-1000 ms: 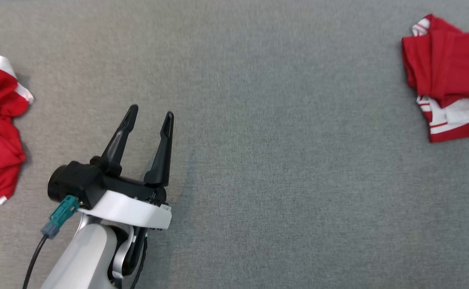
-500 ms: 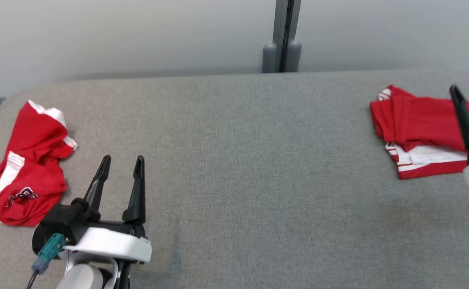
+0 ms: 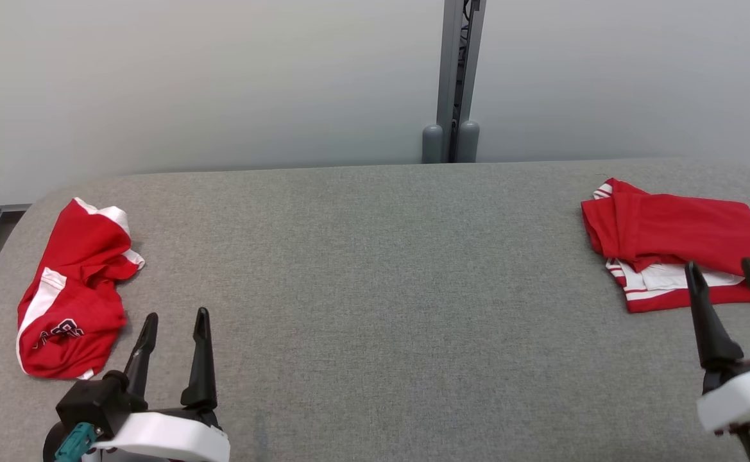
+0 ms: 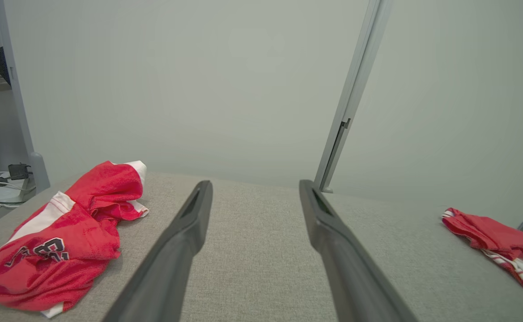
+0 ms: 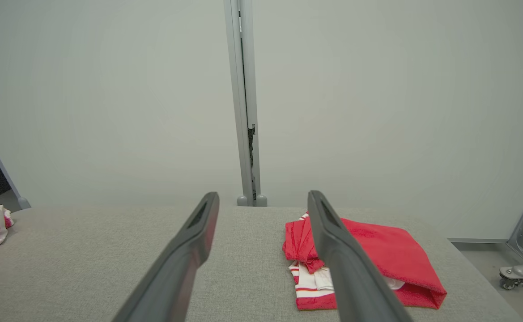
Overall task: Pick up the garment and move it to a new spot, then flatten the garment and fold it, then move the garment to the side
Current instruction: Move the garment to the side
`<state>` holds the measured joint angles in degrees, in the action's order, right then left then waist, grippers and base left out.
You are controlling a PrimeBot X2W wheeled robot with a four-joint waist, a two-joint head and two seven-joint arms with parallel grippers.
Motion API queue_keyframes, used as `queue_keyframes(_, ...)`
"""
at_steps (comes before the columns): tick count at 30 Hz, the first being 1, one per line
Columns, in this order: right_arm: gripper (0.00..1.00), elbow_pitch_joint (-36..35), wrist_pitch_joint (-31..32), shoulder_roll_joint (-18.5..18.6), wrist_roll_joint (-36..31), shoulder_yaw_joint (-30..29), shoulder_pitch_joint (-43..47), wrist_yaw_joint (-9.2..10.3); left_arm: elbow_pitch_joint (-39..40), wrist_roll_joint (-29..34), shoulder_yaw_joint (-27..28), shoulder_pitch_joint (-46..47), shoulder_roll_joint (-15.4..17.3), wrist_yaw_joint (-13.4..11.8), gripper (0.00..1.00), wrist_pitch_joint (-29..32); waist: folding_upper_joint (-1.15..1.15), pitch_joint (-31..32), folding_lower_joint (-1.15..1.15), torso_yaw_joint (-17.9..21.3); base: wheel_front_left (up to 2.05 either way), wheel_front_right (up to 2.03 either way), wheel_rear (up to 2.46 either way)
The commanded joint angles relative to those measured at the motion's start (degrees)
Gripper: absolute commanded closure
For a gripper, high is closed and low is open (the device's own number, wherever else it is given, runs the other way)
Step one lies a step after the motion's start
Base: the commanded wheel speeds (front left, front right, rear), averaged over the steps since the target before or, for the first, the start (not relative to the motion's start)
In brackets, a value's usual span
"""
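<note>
Grey cloth covers the table (image 3: pixel 375 289), wall (image 3: pixel 221 77) and post (image 3: pixel 458 64) behind; crumpled garment (image 3: pixel 73 289) lies left, folded garment (image 3: pixel 670 224) right. Left gripper (image 3: pixel 176 314) and right gripper (image 3: pixel 718 263) hover near, fingers apart.

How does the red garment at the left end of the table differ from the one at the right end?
The left garment lies crumpled in a loose heap; the right garment is folded flat with straight edges. The left garment shows dark printed lettering; the right garment shows none, only a white, red-striped layer under its top fold. Both are red with white trim and rest on the grey table.
</note>
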<state>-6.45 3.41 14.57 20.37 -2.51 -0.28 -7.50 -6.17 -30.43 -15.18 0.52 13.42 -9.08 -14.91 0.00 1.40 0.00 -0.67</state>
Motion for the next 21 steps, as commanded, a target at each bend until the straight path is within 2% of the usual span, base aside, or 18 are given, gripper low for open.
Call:
queue_keyframes(1,0.00,0.10,-0.73,0.21,0.22,0.16,1.24,-0.01,-0.04,0.24,0.18,-0.39,-0.09,0.32,0.00,-0.23,0.00,0.07,0.00,-0.16,0.00,0.00,0.00)
queue_keyframes(10,0.00,3.56,-7.69,0.30,1.86,2.36,7.96,-0.01,-1.30,2.43,-0.35,-1.82,-1.02,1.49,0.00,-0.30,0.00,0.83,0.00,-1.68,0.00,0.00,0.00)
queue_keyframes(16,0.00,6.13,-10.31,-0.54,0.43,3.38,7.98,-0.02,-1.10,5.55,0.55,-3.62,-1.44,0.68,0.00,-0.31,0.00,0.90,0.00,-1.64,0.00,0.00,0.00)
queue_keyframes(21,0.00,6.76,-11.32,-1.48,-0.58,2.85,7.51,-0.01,-1.19,6.87,1.19,-4.07,-2.12,1.41,0.00,-0.24,0.00,0.66,0.00,-1.69,0.00,0.00,0.00)
